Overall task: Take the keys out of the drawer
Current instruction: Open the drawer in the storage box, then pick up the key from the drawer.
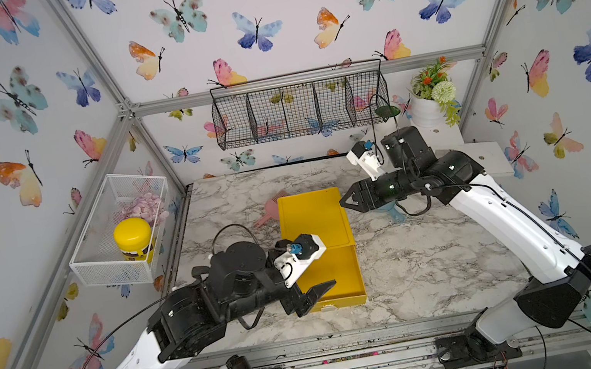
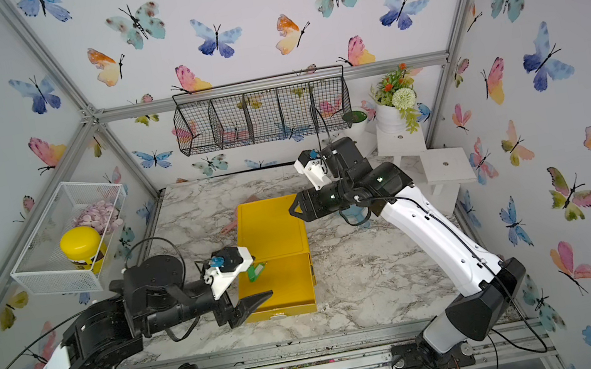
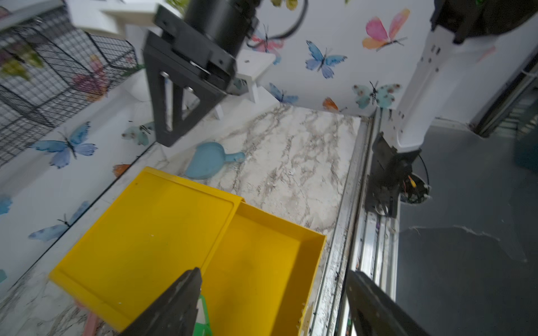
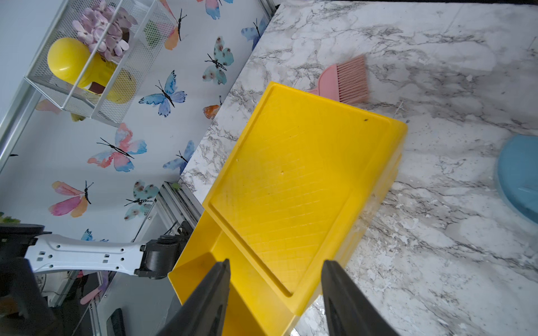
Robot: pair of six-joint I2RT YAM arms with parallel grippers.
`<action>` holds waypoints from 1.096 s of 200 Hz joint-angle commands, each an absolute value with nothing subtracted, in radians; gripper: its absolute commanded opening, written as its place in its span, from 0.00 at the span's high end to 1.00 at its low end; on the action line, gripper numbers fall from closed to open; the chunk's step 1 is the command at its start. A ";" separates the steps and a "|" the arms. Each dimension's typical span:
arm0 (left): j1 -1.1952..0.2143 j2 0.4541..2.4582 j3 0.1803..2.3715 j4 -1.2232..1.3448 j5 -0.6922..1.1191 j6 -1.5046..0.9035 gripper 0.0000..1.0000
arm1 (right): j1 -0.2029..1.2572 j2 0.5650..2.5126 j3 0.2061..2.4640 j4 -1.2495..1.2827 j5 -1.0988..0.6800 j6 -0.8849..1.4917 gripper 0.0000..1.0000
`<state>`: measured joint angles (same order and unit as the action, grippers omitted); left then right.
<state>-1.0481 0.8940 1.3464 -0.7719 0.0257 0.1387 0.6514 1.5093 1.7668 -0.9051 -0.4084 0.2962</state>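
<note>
Yellow drawer [image 2: 291, 287], pulled open; one green-tagged key [image 2: 256, 271] inside.
Left gripper [image 3: 273, 272] over drawer, jaws spread wide; right gripper [image 4: 276, 261] over cabinet top [image 4: 291, 163], jaws apart.

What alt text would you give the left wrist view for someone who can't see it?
The open left claw hovers over a pulled-out yellow drawer that looks empty apart from a green key tag peeking out beside one finger. A blue scoop lies on the marble table beyond.
</note>
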 commanded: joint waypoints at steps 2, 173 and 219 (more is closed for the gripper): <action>-0.897 0.926 1.393 -0.721 -0.077 -0.027 0.16 | 0.722 1.539 1.838 -0.964 -0.336 0.196 0.48; -0.110 1.043 1.142 -0.856 0.346 -0.550 0.18 | 1.155 1.649 1.643 -0.662 0.022 -0.158 0.76; -0.110 1.052 1.105 -0.827 0.378 -0.591 0.18 | 1.178 1.649 1.540 -0.549 0.046 -0.206 0.77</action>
<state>-0.1169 1.0496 1.1248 -0.8337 0.3443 -0.5636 1.1660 1.6493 1.5768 -0.6468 0.0086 -0.1631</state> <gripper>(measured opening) 0.819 0.227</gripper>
